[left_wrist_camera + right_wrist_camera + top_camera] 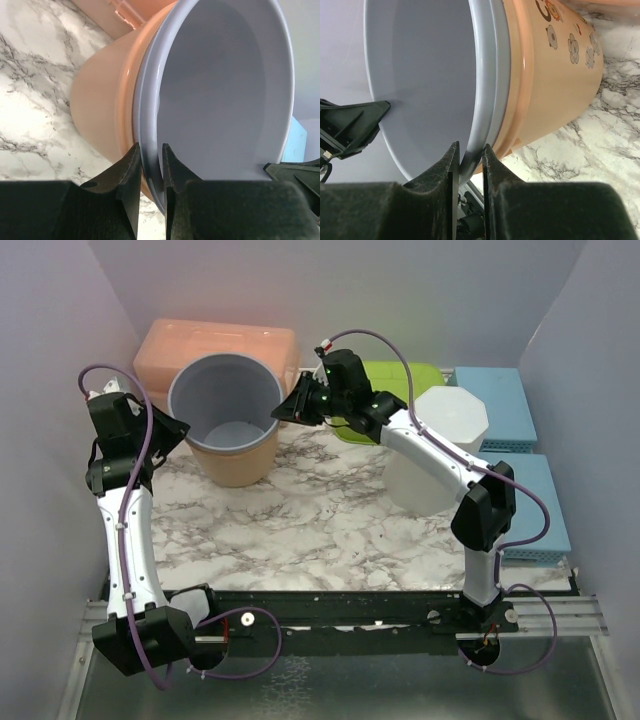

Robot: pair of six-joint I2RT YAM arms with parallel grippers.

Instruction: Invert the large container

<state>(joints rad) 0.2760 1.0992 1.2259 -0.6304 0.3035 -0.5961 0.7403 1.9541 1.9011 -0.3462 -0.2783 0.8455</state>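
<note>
Peach large container (555, 85), flower prints (574, 49), partial "C" (543, 10), rim (492, 75) between fingers (445, 175)

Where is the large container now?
Top view: large container stands back left on the table, before the orange box, left gripper and right gripper pinching its rim.

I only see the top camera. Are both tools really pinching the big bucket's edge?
Observer: Yes. The left wrist camera shows the left tool closed across the large container's grey rim, half inside, half outside.
Operator: And the other one?
Observer: The right wrist camera shows the right tool straddling the rim the same way.
Operator: Is the outside plain?
Observer: No, little flower prints decorate its peach side.
</note>
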